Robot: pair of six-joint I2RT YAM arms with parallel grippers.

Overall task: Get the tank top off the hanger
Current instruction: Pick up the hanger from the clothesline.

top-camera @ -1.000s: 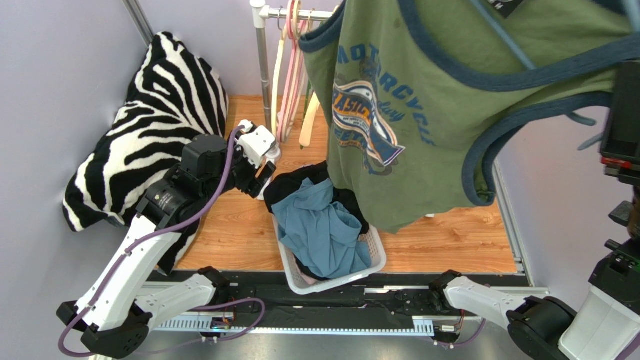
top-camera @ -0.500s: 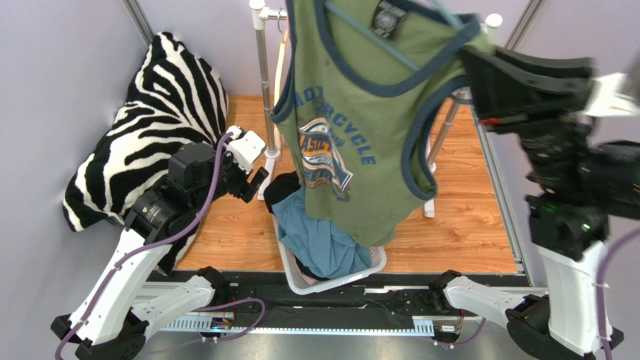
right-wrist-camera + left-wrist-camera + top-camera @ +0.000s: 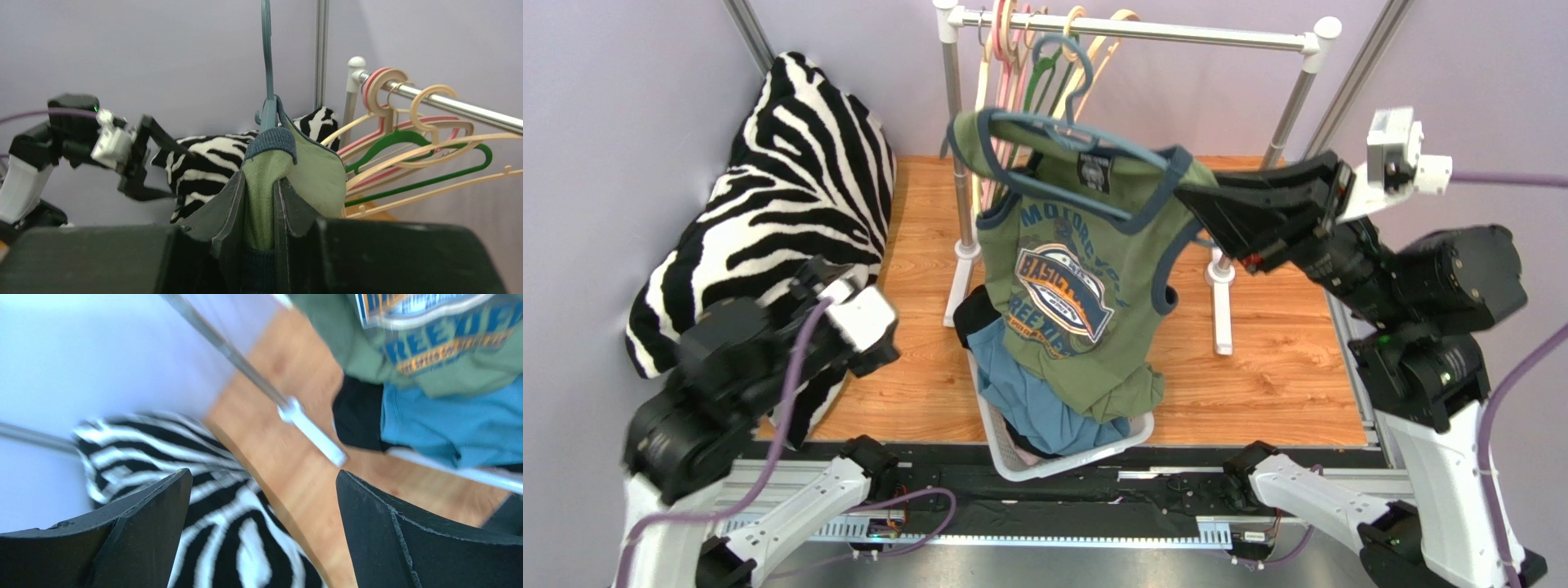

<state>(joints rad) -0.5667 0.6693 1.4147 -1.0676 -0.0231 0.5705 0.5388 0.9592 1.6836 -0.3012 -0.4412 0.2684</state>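
Observation:
A green tank top (image 3: 1063,282) with blue trim and a motorcycle print hangs on a teal hanger (image 3: 1063,132) in front of the rack, its hem draped into the white laundry basket (image 3: 1136,429). My right gripper (image 3: 1195,202) is shut on the tank top's right shoulder. In the right wrist view the green fabric (image 3: 319,177) sits pinched between the jaws of the right gripper (image 3: 261,184), and the hanger hook (image 3: 265,61) rises above them. My left gripper (image 3: 873,337) stands open and empty left of the basket. It hovers over zebra fabric (image 3: 245,539) in the left wrist view, where the left gripper (image 3: 263,478) holds nothing.
A metal clothes rack (image 3: 1161,31) at the back holds several empty hangers (image 3: 1014,49). The basket contains blue cloth (image 3: 1044,398) and black cloth. A zebra-print blanket (image 3: 793,172) is heaped against the left wall. A rack foot (image 3: 313,432) rests on the wooden floor (image 3: 1271,368).
My right arm has swung the hanger and tank top down and away from the camera, over the basket. My left arm has drawn back to the near left and its jaws have widened.

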